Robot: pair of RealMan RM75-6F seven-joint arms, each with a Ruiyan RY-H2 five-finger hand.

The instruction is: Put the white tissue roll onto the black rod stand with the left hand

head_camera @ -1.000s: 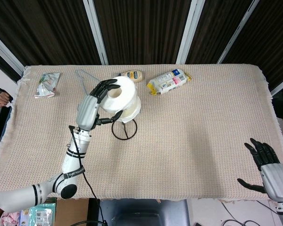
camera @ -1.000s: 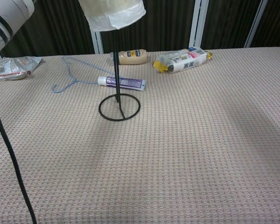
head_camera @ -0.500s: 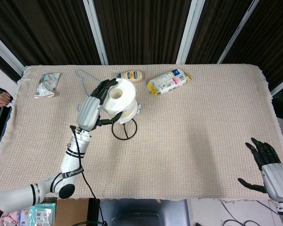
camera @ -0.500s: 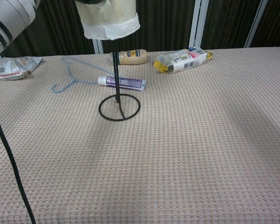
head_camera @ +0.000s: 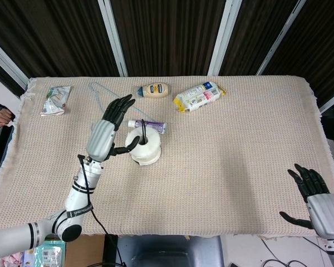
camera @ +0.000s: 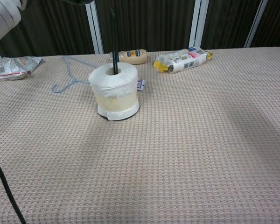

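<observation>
The white tissue roll (head_camera: 145,147) (camera: 114,91) sits at the foot of the black rod stand (camera: 114,37), threaded on it, with the rod rising through its core. My left hand (head_camera: 107,132) hovers just left of the roll with fingers spread and holds nothing; its thumb points toward the roll. In the chest view only the left arm's white sleeve (camera: 2,16) shows at the top left. My right hand (head_camera: 317,199) rests open near the table's front right corner.
Behind the stand lie a toothpaste tube (head_camera: 151,124), a mayonnaise bottle (head_camera: 153,89) (camera: 133,56), a yellow-ended packet (head_camera: 198,95) (camera: 182,59) and a blue wire hanger (head_camera: 100,92) (camera: 67,74). A crumpled bag (head_camera: 55,99) (camera: 14,66) lies at the far left. A black cable (camera: 4,186) hangs at the left.
The roll slid down the rod from the top to the base. My left hand let go of it and spread its fingers.
</observation>
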